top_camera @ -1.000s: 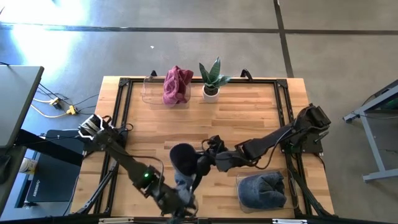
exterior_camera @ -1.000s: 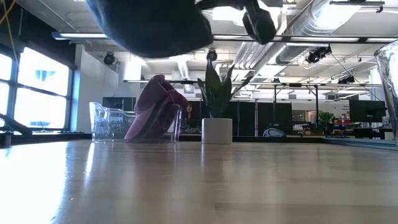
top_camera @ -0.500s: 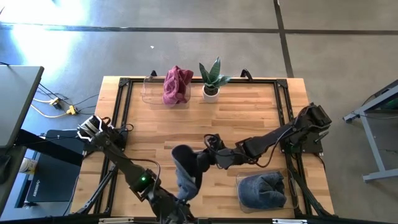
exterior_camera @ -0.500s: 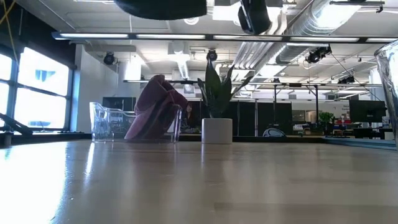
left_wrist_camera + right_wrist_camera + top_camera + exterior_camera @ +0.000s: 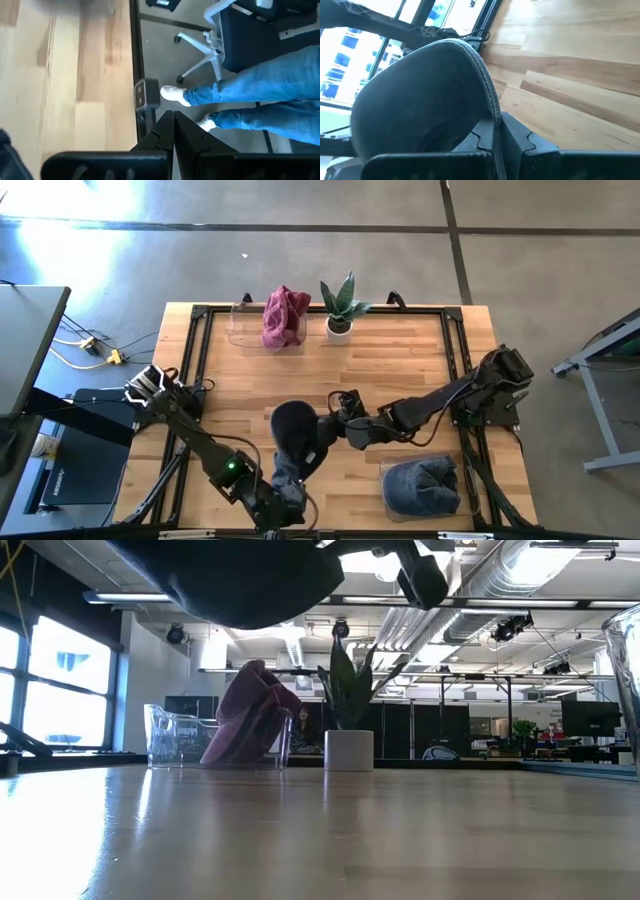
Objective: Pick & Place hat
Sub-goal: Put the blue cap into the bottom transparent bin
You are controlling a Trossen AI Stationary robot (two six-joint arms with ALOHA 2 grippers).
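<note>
Dark grey, soft-brimmed, the hat [image 5: 292, 435] we see hangs above the bench [image 5: 400, 370], the right gripper's jaws pinching it.

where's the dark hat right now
In the high view the dark hat hangs above the table's front middle, between both arms, pinched by the right gripper, left of the blue hat.

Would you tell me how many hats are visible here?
3: a dark hat held mid-table, a maroon hat in the far container, a blue-grey hat at the near right.
</note>
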